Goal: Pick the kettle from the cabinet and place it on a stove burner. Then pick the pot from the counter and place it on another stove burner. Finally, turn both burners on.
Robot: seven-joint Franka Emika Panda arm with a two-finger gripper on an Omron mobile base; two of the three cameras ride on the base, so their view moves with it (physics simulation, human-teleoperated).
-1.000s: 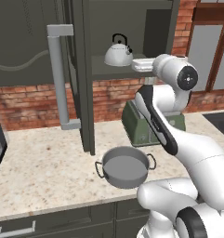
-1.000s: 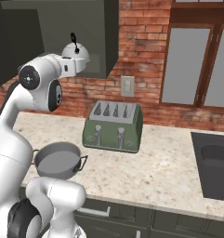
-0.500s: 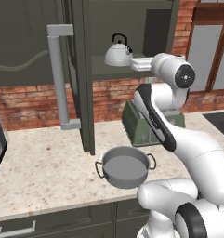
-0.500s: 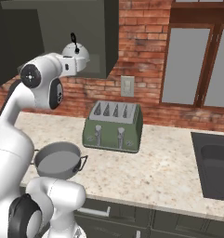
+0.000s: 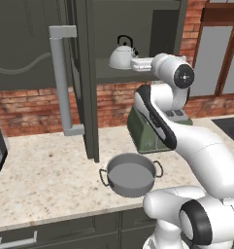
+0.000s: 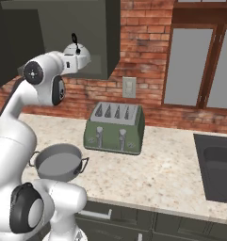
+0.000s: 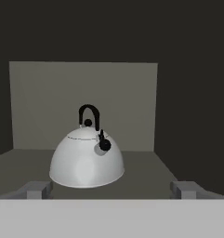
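The small silvery-white dome-shaped kettle point(image 7: 87, 159) stands upright on the shelf inside the tall dark grey wall cabinet point(image 5: 138, 29), its thin black arched handle rising over a black lid knob and a small black fitting on its shoulder. Its shell is smooth and unmarked, with a faint seam line around the lid. It is the sole item seen on that shelf; the cabinet door stands open to the left, carrying a long light-grey bar handle point(image 5: 62, 82). The two-finger gripper point(image 7: 111, 189) is level with the shelf and directed at the kettle, its fingertips point(image 7: 38, 189) spread wide on either side of the kettle's base and apart from it, holding nothing. Below, on the beige speckled stone countertop point(image 5: 45, 175), sits the wide round grey metal pot point(image 5: 131, 174) with two small loop side handles; it has no lid and its interior is bare. Behind the pot, against the red brick wall, stands a boxy green toaster point(image 6: 116, 127). A dark sink basin point(image 6: 218, 169) is set into the counter at the far right.
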